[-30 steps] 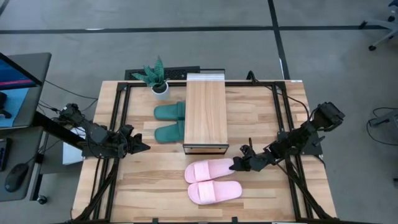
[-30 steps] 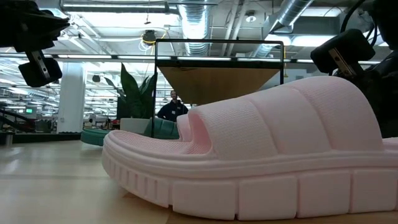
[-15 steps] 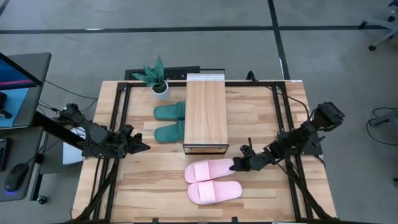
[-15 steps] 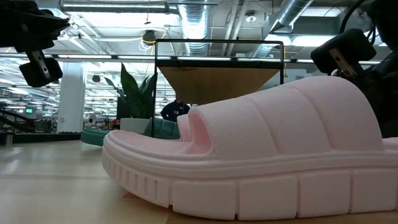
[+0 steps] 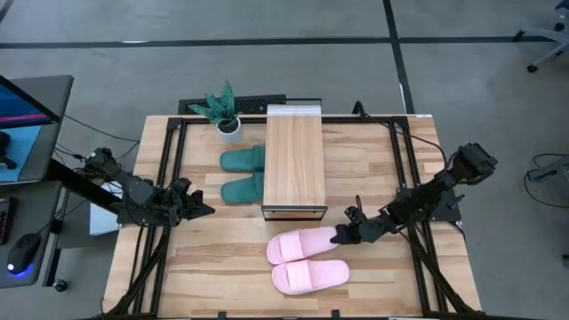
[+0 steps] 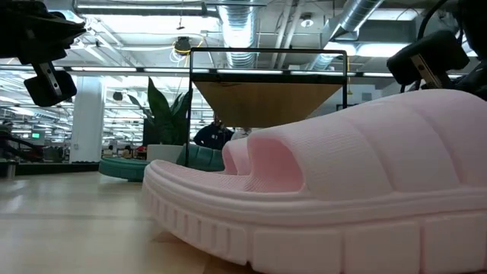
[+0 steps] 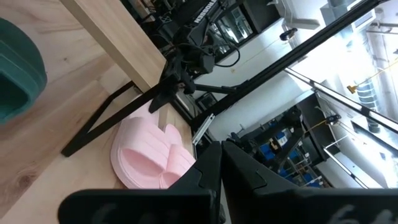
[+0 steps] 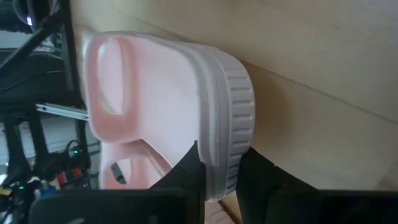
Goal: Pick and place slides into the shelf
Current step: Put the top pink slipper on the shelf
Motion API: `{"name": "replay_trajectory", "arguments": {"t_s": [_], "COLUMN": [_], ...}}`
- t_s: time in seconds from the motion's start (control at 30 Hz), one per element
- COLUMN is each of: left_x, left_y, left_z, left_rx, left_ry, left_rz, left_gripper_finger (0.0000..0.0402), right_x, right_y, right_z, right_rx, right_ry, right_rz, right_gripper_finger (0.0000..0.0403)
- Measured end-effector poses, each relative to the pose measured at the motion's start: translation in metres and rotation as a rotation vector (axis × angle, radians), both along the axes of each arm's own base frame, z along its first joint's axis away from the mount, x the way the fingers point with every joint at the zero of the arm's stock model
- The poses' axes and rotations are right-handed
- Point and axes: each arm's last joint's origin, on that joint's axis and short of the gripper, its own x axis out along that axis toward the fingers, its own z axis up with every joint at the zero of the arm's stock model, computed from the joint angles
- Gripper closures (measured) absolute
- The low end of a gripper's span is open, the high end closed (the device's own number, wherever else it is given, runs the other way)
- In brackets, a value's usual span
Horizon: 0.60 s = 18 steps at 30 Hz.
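On the tabletop (image 5: 373,178), the shelf (image 5: 294,160) stands just behind our pink slides (image 5: 307,260). The right end effector (image 5: 348,234) pinches the rear slide's heel rim; the left end effector (image 5: 201,209) waits shut. We judge it light, bendy, grippy rubber, best held there.

The near pink slide (image 6: 327,198) fills the low view and runs off its right and bottom edges, hiding most of the table behind it. In the right wrist view the fingertips cover part of the slide's heel (image 8: 230,118). The green slides (image 5: 243,175) lie partly under the shelf (image 5: 294,160).
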Motion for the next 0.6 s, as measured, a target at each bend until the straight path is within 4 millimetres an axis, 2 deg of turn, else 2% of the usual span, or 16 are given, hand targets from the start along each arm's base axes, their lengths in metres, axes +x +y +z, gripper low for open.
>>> {"name": "replay_trajectory", "arguments": {"t_s": [0.6], "left_x": [0.0], "left_y": [0.0], "left_z": [0.0], "left_rx": [0.0], "left_ry": [0.002], "left_rz": [0.012], "left_gripper_finger": [0.0401], "right_x": [-0.002], "right_y": [-0.003], "right_z": [0.028], "right_rx": [0.013], "right_ry": [-0.129], "right_rz": [-0.021], "right_gripper_finger": [0.0357]}}
